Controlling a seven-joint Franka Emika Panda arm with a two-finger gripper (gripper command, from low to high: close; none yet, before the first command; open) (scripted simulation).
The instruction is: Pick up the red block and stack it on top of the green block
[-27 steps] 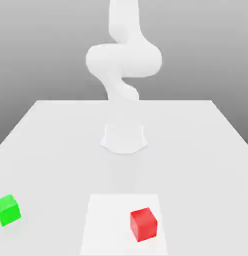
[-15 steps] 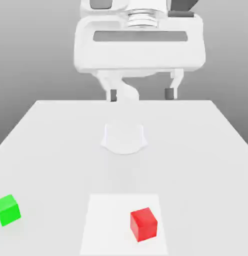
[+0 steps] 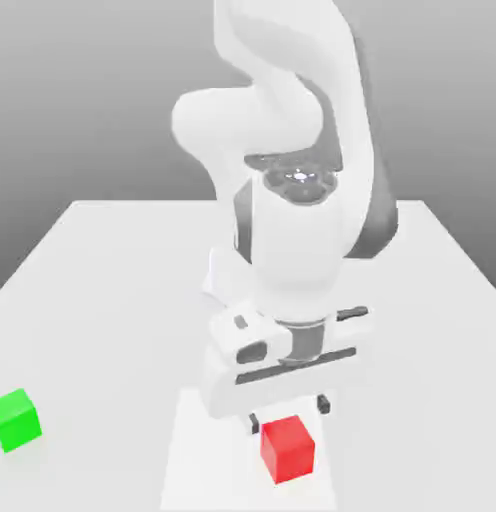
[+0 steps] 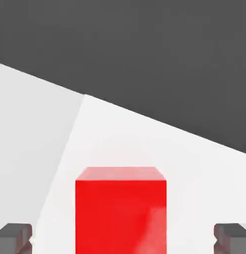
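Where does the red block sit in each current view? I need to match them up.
Exterior view: red block, near the bottom edge, slightly right of centre.
Hand view: at the picture's bottom edge, midway between the open fingers.
Shared landmark: the white square under the block.

- arm (image 3: pixel 292 230): glossy white, smooth rounded segments
- dark grey side panels along upper part; shiny dark round cap at wrist joint
- dark grey band just above the hand
- hand (image 3: pixel 292 375): white, wide and boxy, long dark slot across it, dark oval recess on one rounded bump
- jaws (image 3: pixel 289 414): small blocky dark grey tips
- base: pale white, mostly hidden
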